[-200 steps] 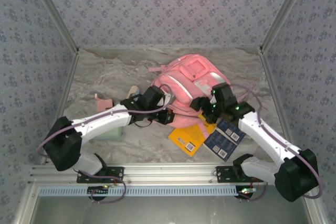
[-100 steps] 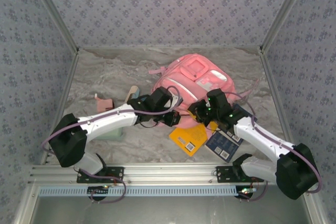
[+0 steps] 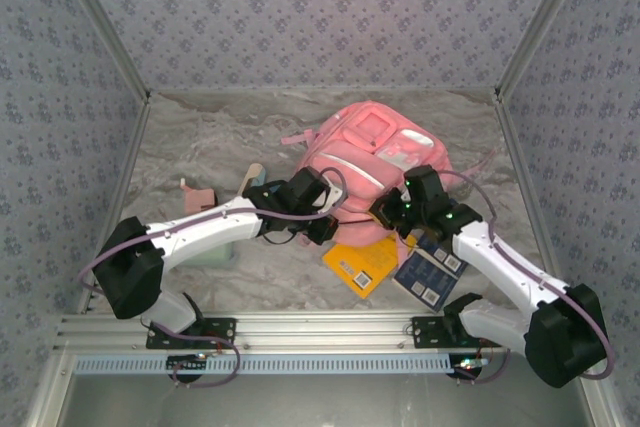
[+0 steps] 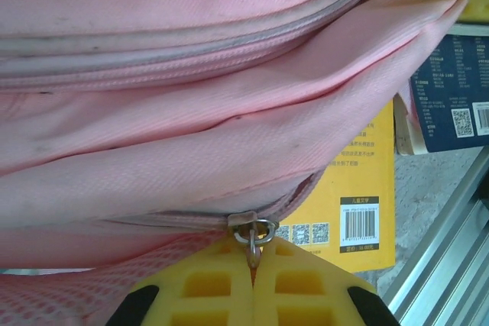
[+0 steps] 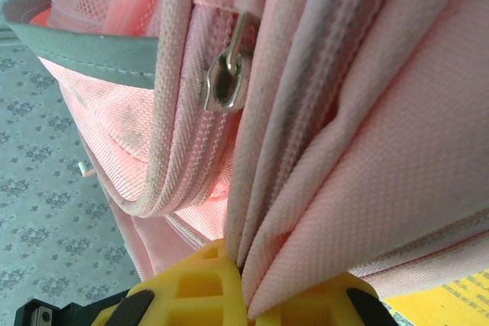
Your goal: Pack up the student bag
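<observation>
Now, opening step: bag [image 3: 370,152] mid-table, lying partly over yellow book [image 3: 360,265]; left gripper [image 4: 254,261] pinched on zip pull [image 4: 253,233]; right gripper [image 5: 243,272] clamped on bag fabric fold. Next likely: brace fabric, draw pull along zip.

The bag [image 4: 191,112] is showing matt woven cloth, its zip pull [image 4: 255,232] shining metal, the book [image 4: 359,211] beside it glossy.
</observation>
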Motion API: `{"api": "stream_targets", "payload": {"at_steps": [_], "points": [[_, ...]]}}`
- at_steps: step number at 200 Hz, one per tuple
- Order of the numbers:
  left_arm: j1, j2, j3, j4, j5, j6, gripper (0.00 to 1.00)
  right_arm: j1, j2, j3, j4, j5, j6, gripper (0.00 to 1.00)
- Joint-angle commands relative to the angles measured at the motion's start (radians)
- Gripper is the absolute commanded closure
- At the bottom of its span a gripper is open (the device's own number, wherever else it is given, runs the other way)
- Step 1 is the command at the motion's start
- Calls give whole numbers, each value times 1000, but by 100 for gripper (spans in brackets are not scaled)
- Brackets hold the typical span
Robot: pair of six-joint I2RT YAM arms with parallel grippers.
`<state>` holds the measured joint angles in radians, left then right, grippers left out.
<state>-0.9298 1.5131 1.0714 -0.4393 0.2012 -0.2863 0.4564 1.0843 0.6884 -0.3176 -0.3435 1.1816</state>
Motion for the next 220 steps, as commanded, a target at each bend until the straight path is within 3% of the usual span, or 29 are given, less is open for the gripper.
{"api": "stream_targets", "payload": {"at_steps": [1,74,109,168,199,220], "points": [[38,-30,16,-63,-9,23,100,-44,-27,50,-113,23,-122,100],[125,-4,18,-57,32,48,100,-167,5,224,-386,-76,-444,100],[170,14,36,-81,36,68,100,-210,5,283,-498,-41,-561,100],[173,-84,22,-61,85,40,100,-187,114,527,-427,-151,-723,100],[159,-177,-26,-32,93,-1,100,-148,247,758,-543,-143,-834,100],[128,-213,-41,5,94,-34,100,-155,293,825,-624,-115,-889,100]]}}
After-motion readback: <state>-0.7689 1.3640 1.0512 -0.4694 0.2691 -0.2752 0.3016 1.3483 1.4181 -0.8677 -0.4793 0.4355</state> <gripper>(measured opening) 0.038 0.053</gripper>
